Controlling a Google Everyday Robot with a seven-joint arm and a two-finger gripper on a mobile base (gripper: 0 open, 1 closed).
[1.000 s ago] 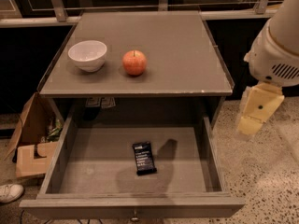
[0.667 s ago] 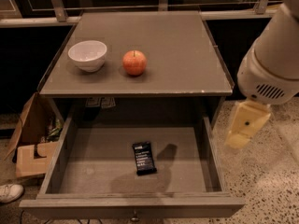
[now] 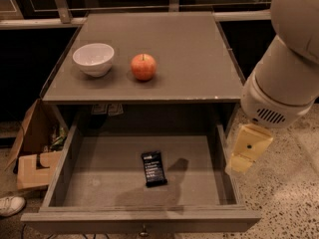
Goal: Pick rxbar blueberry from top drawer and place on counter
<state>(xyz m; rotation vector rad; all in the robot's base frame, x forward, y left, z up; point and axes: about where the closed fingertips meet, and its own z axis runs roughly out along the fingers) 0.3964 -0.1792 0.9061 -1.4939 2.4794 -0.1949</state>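
The cream-coloured gripper (image 3: 246, 153) hangs from the bulky white robot arm (image 3: 289, 73) just outside the right side wall of the wide, shallow grey top drawer (image 3: 60, 171), which stands pulled open, and over the speckled terrazzo floor (image 3: 289, 198); whether it is spread or closed cannot be told. Left of the gripper, the small flat dark navy rxbar blueberry (image 3: 153, 168) with white text lines lies on the drawer floor near the middle, well apart from the gripper. Up and left of the gripper lies the flat matte grey counter (image 3: 189, 54), carrying a white ceramic bowl (image 3: 93, 59) and, on the bowl's side nearer the gripper, a red-orange apple (image 3: 143, 66). Far left, beyond the drawer, sits a brown cardboard box (image 3: 32, 133)
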